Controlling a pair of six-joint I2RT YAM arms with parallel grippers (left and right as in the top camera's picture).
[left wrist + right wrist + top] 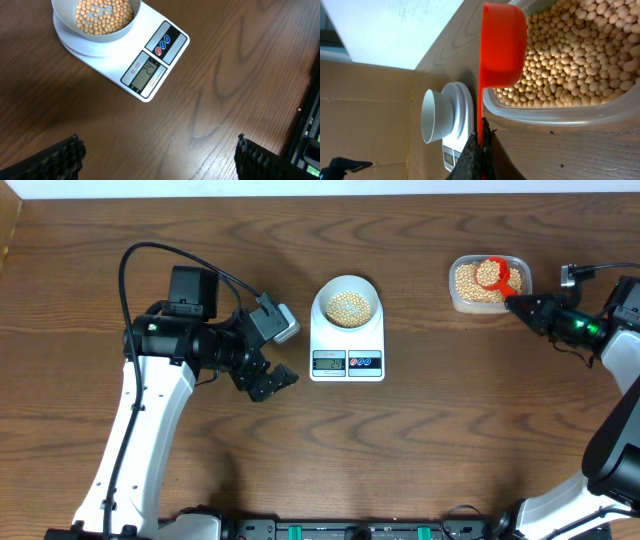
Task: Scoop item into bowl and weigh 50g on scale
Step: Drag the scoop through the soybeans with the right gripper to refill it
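Observation:
A pale bowl point(322, 298) with a layer of tan beans point(347, 308) stands on the white scale point(347, 340), whose display point(147, 74) reads 24. At the right, a clear tub point(462, 298) holds many more beans point(570, 55). An orange-red scoop point(490, 273) sits over the tub with beans in its cup. My right gripper point(520, 305) is shut on the scoop's handle point(481, 107). My left gripper point(275, 383) stands open over bare table, just left of the scale's front, with nothing between its fingers point(67, 157).
A cardboard wall stands along the table's left side and a white panel along the far side. A black rail with connectors point(330, 530) runs along the front edge. Dark specks lie on the wood near the tub point(551, 133).

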